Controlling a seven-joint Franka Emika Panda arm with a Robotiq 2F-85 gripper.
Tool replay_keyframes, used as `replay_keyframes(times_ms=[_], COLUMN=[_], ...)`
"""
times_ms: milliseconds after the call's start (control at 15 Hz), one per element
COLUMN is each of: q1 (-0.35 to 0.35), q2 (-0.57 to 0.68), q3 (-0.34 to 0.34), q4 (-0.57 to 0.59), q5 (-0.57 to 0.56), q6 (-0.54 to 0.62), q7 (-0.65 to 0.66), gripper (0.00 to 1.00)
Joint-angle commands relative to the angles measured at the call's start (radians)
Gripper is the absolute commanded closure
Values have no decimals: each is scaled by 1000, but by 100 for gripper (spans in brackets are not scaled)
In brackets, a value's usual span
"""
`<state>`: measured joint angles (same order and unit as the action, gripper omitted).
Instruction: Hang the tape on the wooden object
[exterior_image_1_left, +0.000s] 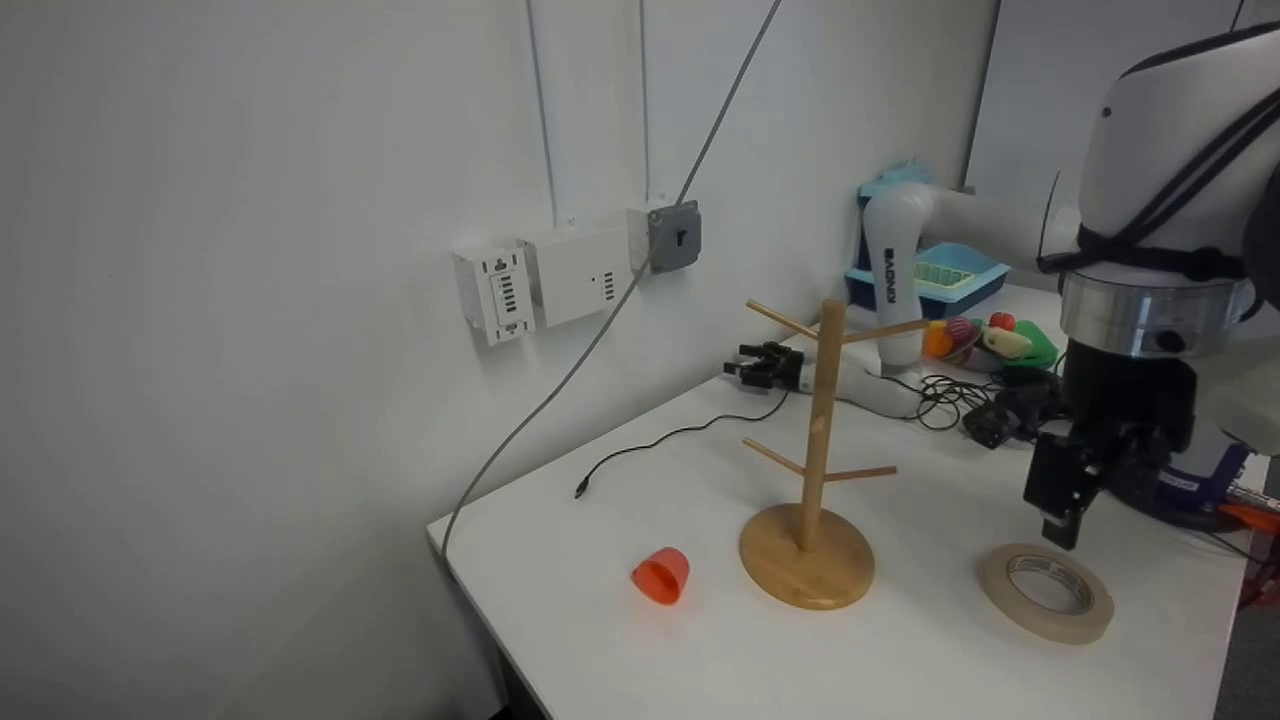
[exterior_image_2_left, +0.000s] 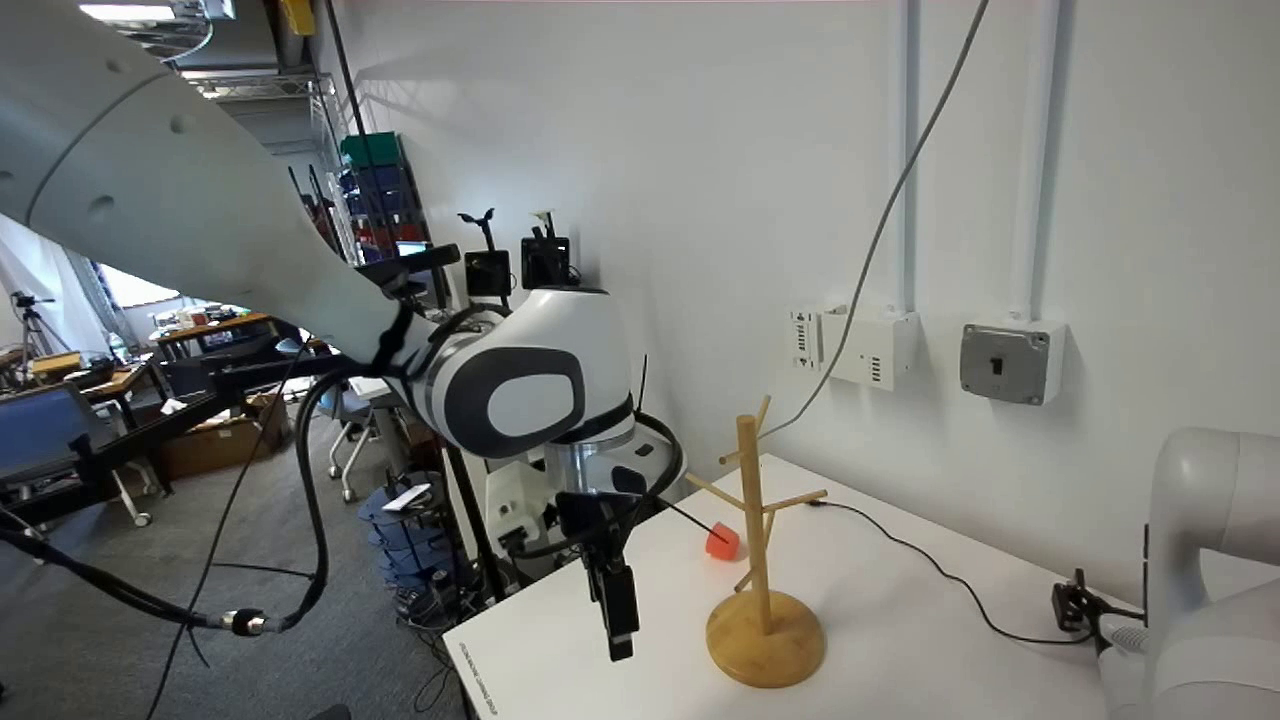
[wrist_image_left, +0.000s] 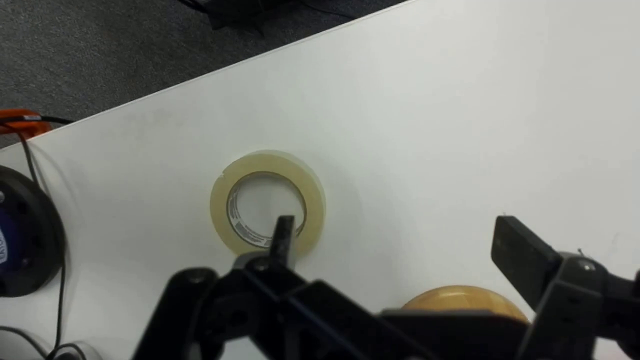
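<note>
Near the tape (wrist_image_left: 218, 205), the pincer (wrist_image_left: 396, 230) is hovering, jaws apart; beyond the wooden stand (exterior_image_1_left: 820, 420), another arm (exterior_image_1_left: 896, 235) is displaying "KINOVA".

Counted: one tape roll (wrist_image_left: 218, 207), one wooden stand (exterior_image_1_left: 819, 430), one orange-red cup (exterior_image_1_left: 662, 575). Wall boxes (exterior_image_1_left: 575, 278) numbered three; robot arms (exterior_image_2_left: 540, 380), two; conduits (exterior_image_2_left: 1036, 150), two.

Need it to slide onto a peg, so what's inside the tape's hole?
Within the tape, white table shows, with part of the printed core. In the wrist view, one of the jaws covers the hole's lower right edge, hiding that bit.
</note>
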<state>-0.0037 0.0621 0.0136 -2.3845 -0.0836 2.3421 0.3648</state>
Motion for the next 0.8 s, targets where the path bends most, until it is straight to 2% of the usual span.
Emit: replay_keyframes(times_ms=[0, 467, 733], q1=[-20, -37, -29], q2=[-40, -47, -23], q3=[-37, -64, -61], q4=[-67, -94, -70], q5=[13, 46, 22], q6=[60, 73, 41], q7=[-64, -198, -159], gripper=[0, 0, 0])
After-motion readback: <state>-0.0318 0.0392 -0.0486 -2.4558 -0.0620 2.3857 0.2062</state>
